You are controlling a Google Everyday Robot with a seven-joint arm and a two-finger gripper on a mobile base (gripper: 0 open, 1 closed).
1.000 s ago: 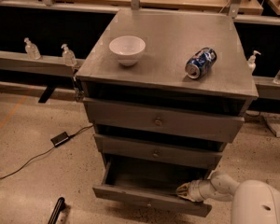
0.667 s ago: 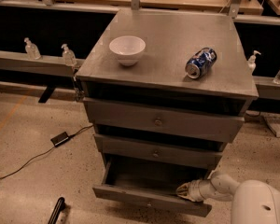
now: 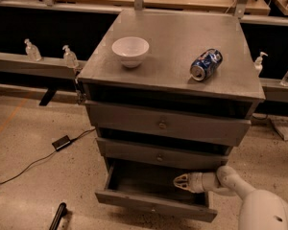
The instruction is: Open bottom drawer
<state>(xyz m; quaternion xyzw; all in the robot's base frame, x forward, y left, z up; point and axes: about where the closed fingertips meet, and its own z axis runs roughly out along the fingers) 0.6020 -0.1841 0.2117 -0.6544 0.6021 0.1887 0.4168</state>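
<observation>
The bottom drawer [image 3: 134, 201] of the grey cabinet [image 3: 177, 83] stands pulled out toward me, its grey box interior showing. Its flat front sits well forward of the two drawers above. My gripper [image 3: 180, 181] reaches in from the right on a white arm [image 3: 230, 181]. It hovers over the open drawer's right half, just behind the front panel and pointing left. The middle drawer [image 3: 158, 156] and the top drawer [image 3: 162, 125] are pushed in further.
On the cabinet top sit a white bowl [image 3: 130, 51] and a blue can [image 3: 206, 64] lying on its side. Small bottles [image 3: 32, 50] line a ledge behind. A black power brick [image 3: 62, 142] with cable lies on the floor at left. A black object [image 3: 57, 217] lies at the bottom left.
My gripper has shifted slightly up and to the left over the open drawer. The drawer itself stays pulled out as before.
</observation>
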